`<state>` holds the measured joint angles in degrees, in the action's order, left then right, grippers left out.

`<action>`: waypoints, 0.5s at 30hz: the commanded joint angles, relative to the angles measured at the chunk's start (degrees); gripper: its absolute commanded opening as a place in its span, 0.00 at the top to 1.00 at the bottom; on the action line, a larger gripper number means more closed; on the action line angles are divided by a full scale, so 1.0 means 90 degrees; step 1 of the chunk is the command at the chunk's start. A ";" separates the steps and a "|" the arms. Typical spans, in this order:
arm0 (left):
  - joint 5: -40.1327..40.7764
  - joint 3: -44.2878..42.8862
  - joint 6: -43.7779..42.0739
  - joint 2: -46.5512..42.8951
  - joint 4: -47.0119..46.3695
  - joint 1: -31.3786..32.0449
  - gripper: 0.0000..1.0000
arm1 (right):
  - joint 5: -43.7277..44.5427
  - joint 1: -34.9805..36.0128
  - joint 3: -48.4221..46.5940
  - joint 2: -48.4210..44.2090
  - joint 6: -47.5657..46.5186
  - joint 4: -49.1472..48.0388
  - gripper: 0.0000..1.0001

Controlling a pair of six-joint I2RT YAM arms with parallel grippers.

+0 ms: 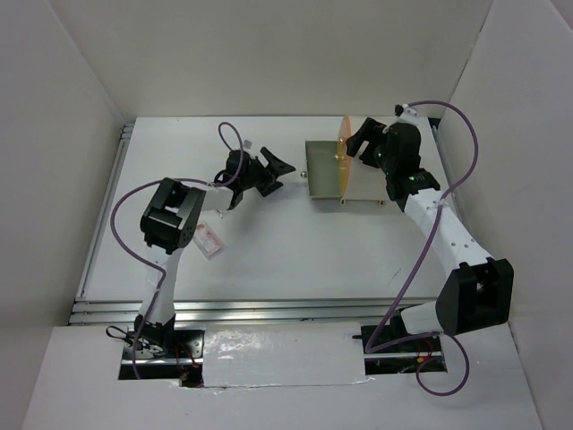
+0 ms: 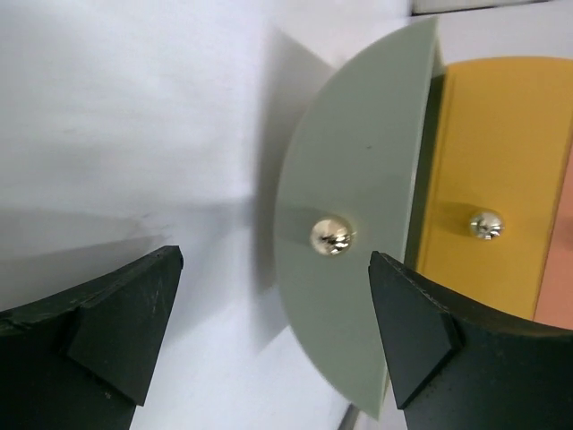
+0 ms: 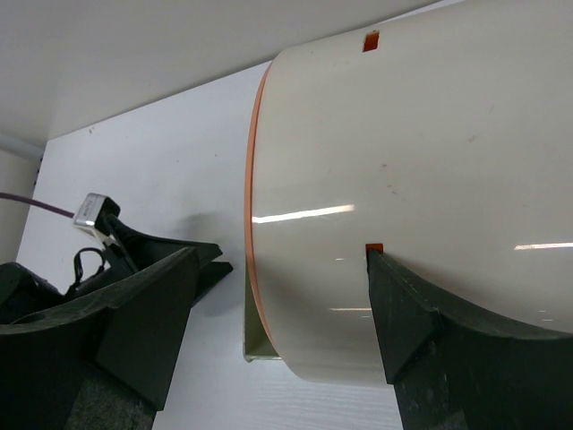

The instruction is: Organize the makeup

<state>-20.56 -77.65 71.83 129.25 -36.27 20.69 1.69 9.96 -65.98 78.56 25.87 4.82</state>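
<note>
A white-pink packet (image 1: pixel 209 240) lies near the desk's (image 1: pixel 295 260) left edge, by the left arm's elbow. The left gripper (image 2: pixel 276 260) gapes wide before the grey-green drawer front (image 2: pixel 349 179). The right gripper (image 3: pixel 285 269), wide, straddles the cream container (image 3: pixel 403 179) toward the far edge

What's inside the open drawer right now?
The exposed part of the drawer shows only bare grey-green floor. Its rear sits hidden within the container, so contents there cannot be seen.
</note>
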 commanded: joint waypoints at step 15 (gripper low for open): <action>0.4872 -0.1479 -0.1956 -0.2028 0.7906 -0.0511 0.01 | -0.0462 0.0124 0.0260 -0.0770 0.0251 0.1251 0.00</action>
<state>16.95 -90.21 57.04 108.49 23.75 17.52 -1.04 10.22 -65.21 75.29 26.13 7.73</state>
